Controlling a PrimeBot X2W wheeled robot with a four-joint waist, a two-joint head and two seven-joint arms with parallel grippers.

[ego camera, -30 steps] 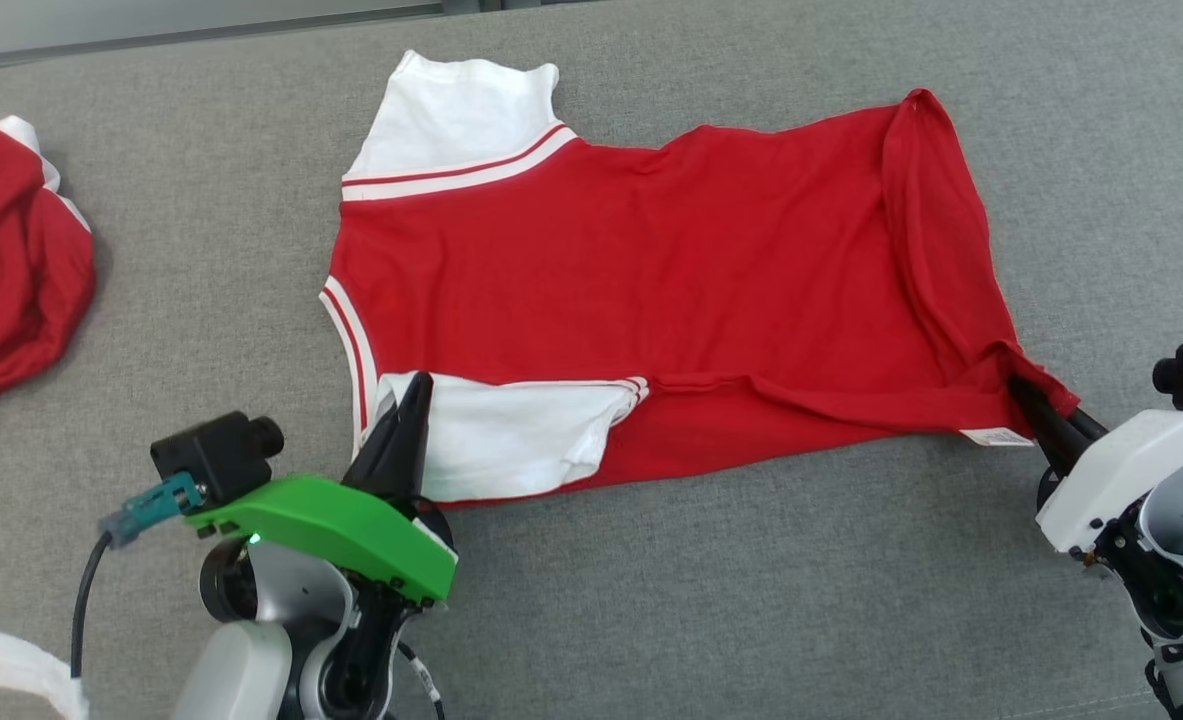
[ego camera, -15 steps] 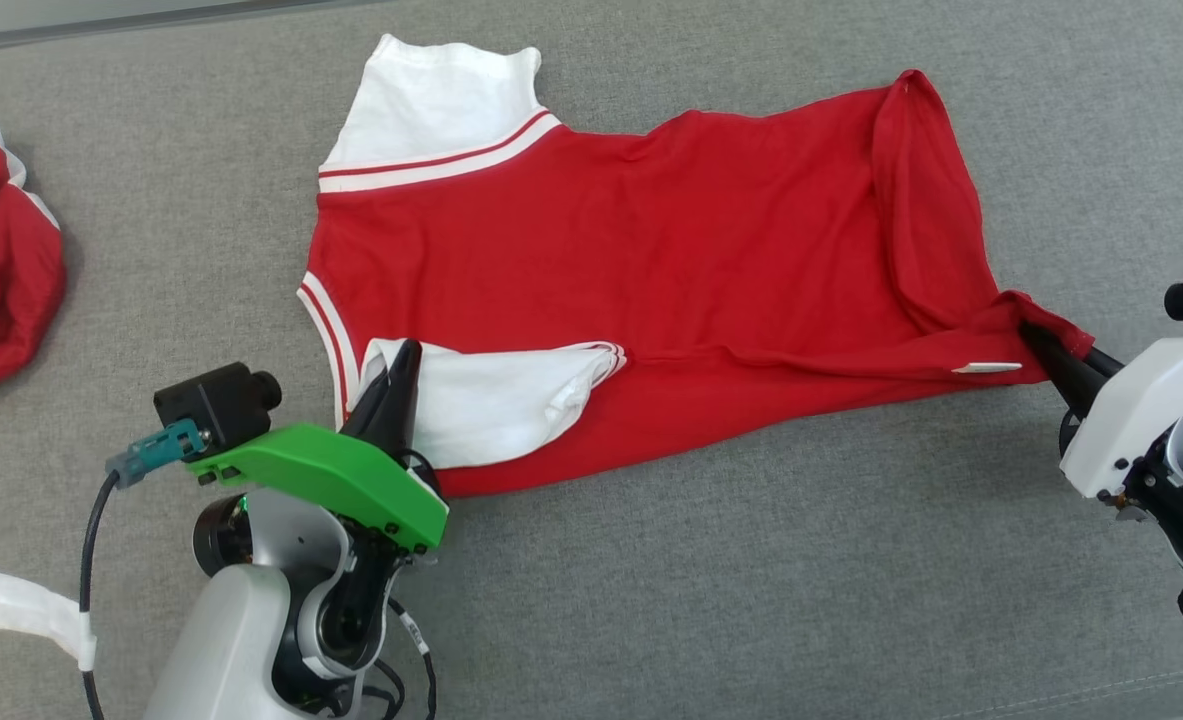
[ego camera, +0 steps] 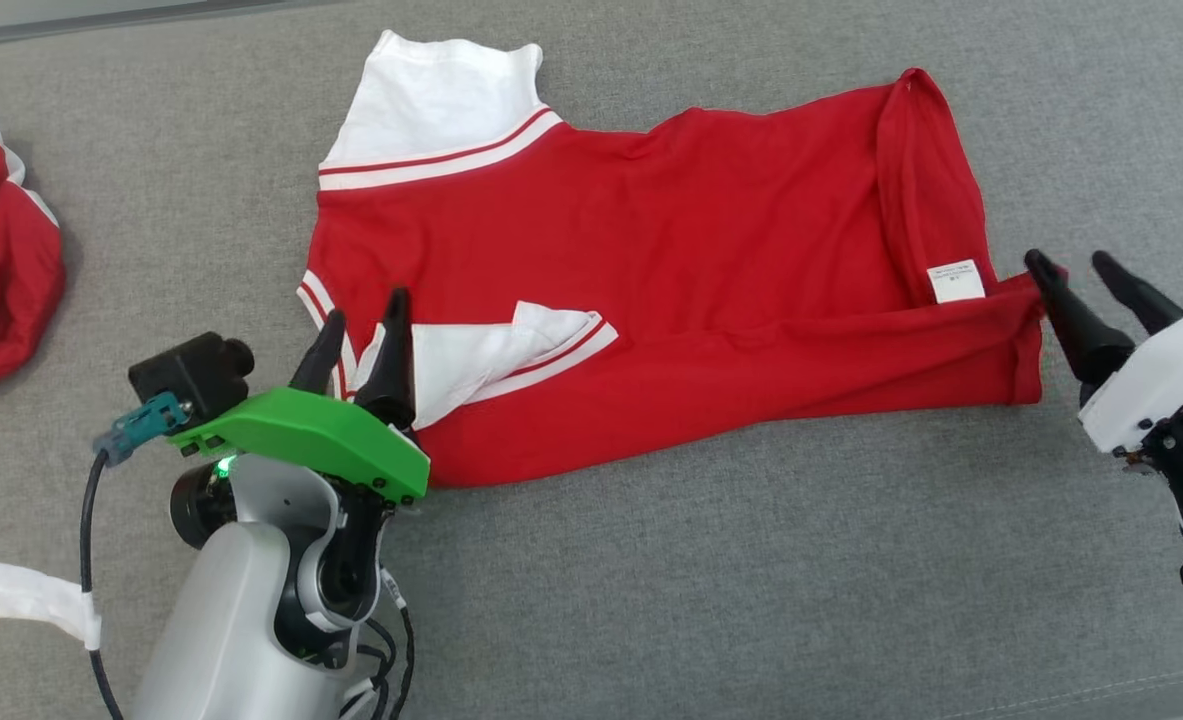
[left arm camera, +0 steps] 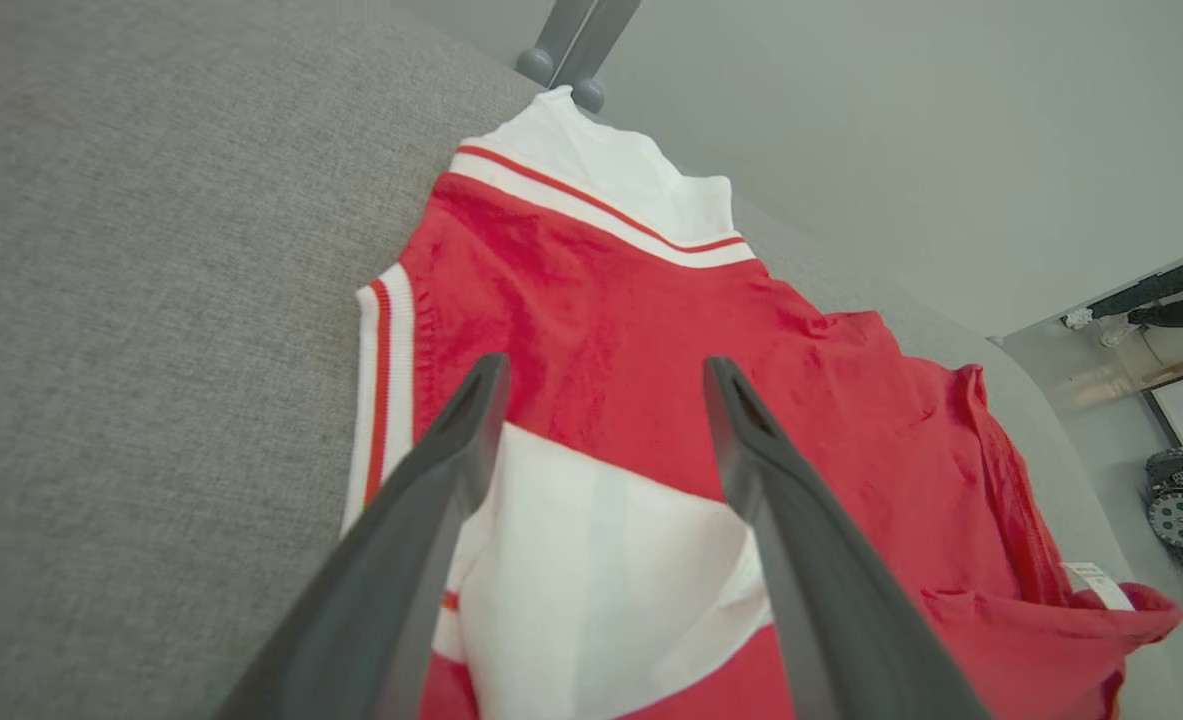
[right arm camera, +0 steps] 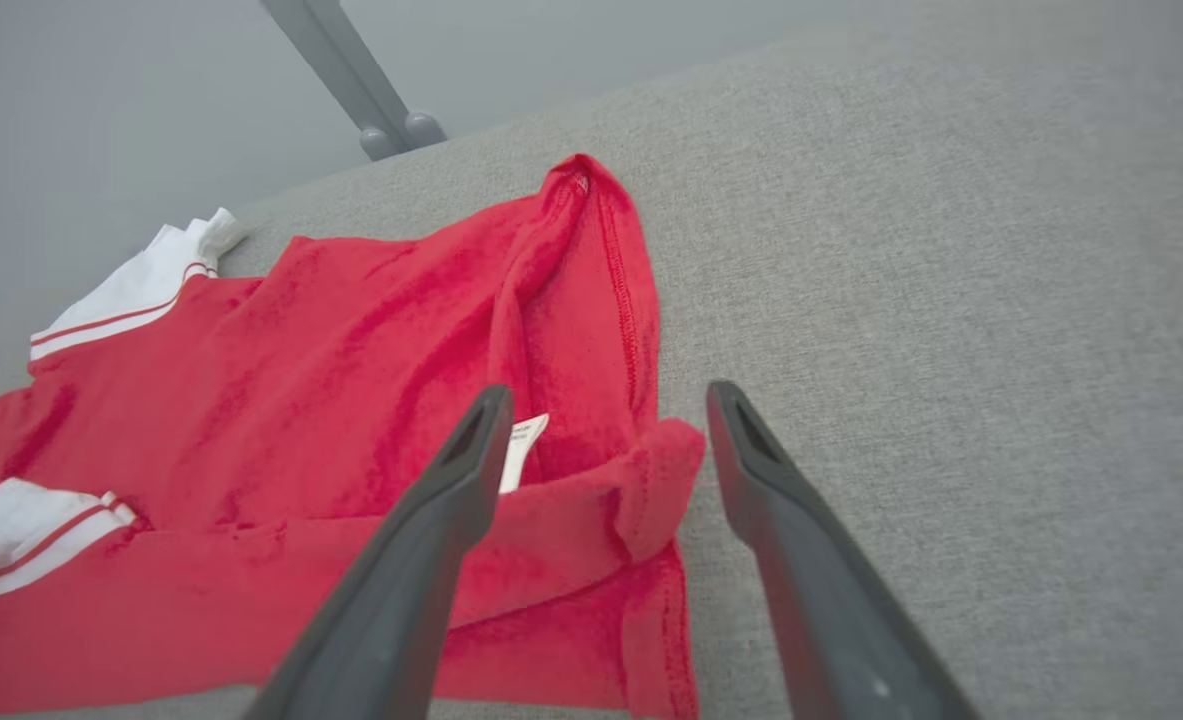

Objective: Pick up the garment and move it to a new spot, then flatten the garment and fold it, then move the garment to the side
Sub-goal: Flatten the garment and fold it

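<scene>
The red shirt [ego camera: 671, 250] lies spread across the centre of the head view on the grey fabric surface [ego camera: 751, 600]. Its bottom long edge is turned up over the body, with the near white sleeve [ego camera: 471, 360] tucked inward. The left gripper [ego camera: 366, 310], at the lower left, has its jaws wide over that sleeve and holds nothing. The right gripper [ego camera: 1069, 262], at the right edge, is equally wide and empty, just beside the hem corner near the label [ego camera: 955, 281].

The folding step appears to be under way, with one lengthwise fold laid. The next move likely calls for both grippers to close about where they are, pinching the near edge by the near white sleeve and the hem corner. A second red garment [ego camera: 1, 280] sits at the left edge, well apart.
</scene>
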